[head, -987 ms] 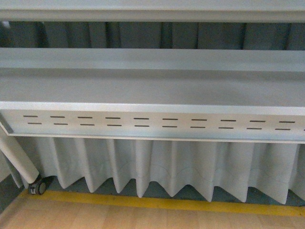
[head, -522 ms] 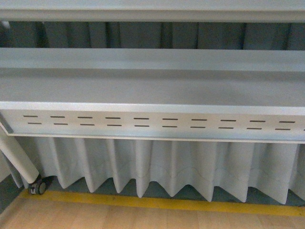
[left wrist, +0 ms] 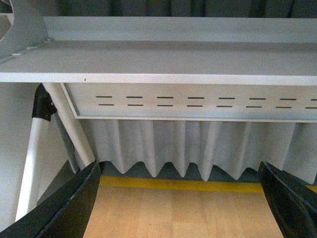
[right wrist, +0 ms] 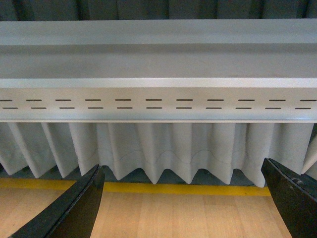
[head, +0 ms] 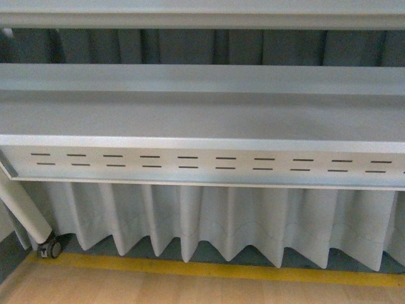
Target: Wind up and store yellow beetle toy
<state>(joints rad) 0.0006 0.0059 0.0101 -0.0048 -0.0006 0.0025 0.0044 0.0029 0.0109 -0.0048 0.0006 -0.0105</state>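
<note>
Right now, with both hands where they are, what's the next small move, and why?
Probably shift the view, perhaps upward, to find the yellow toy car first. It shows in no view; only a grey shelf, a pleated curtain and the wood floor do. The left hand and the right hand are both open and hold nothing, so there is nothing to wind yet.

Grey shelf (head: pixel 202 114) with dark dashed slot rows, pale pleated curtain (head: pixel 221 215), yellow stripe (head: pixel 221 271), light wooden floor (head: pixel 190 292).
</note>
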